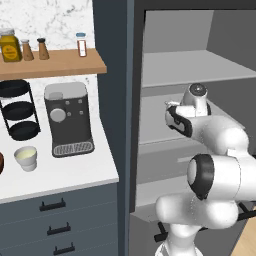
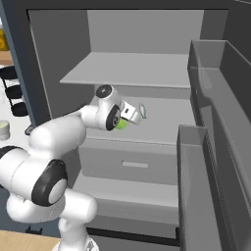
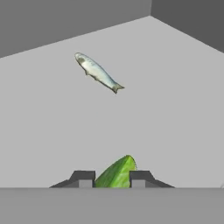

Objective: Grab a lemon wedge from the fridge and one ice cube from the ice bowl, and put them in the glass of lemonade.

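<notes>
Gripping the lemon wedge, the claw reaches inside the fridge beside a fish.

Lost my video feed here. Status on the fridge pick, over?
Gripper shut on the lemon wedge, inside the open fridge over the middle shelf. Small fish lies farther back on that shelf, apart. Nothing blocking.

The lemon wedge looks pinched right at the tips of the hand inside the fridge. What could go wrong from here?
1. The hand grips the lemon wedge across its body with a narrow end sticking out past the fingers, so it might slip out on the way.
2. The arm reaches between the fridge shelves; pulling out carelessly could knock the wedge against a shelf edge.
3. The glass of lemonade on the counter is small, so the drop could miss.
</notes>
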Tool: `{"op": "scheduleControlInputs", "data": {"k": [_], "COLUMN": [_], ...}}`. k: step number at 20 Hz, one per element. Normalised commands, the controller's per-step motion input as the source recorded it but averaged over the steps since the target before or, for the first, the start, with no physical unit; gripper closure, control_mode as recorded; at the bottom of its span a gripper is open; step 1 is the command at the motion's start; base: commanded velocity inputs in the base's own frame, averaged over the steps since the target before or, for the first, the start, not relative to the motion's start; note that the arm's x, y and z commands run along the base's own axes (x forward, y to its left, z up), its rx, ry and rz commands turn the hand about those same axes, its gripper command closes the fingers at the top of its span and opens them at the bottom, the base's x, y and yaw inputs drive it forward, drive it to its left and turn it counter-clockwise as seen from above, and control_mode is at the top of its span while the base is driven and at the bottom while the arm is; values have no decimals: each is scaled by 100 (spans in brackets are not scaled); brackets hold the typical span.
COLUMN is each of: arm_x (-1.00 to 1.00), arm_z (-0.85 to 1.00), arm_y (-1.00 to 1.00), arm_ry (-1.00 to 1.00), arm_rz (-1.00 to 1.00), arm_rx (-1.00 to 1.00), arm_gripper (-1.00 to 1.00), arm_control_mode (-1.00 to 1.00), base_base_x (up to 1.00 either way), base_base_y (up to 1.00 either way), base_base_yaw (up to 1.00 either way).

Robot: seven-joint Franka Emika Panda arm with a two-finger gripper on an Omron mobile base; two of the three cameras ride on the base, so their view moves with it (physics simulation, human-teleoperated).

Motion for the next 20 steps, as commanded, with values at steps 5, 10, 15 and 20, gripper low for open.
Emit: {"op": "scheduleControlInputs", "data": {"k": [5, 10, 15, 20], "arm_x": [-45, -96, -100, -88], "arm_z": [85, 53, 35, 40], "arm_y": [0, 0, 0, 3], "arm_ry": [2, 6, 6, 6], "arm_rz": [2, 6, 9, 10], "arm_rx": [0, 0, 0, 0], "arm_gripper": [100, 100, 100, 100], "arm_control_mode": [-100, -100, -100, -100], "base_base_x": [0, 0, 0, 0], "base_base_y": [0, 0, 0, 0], "base_base_yaw": [0, 0, 0, 0]}}
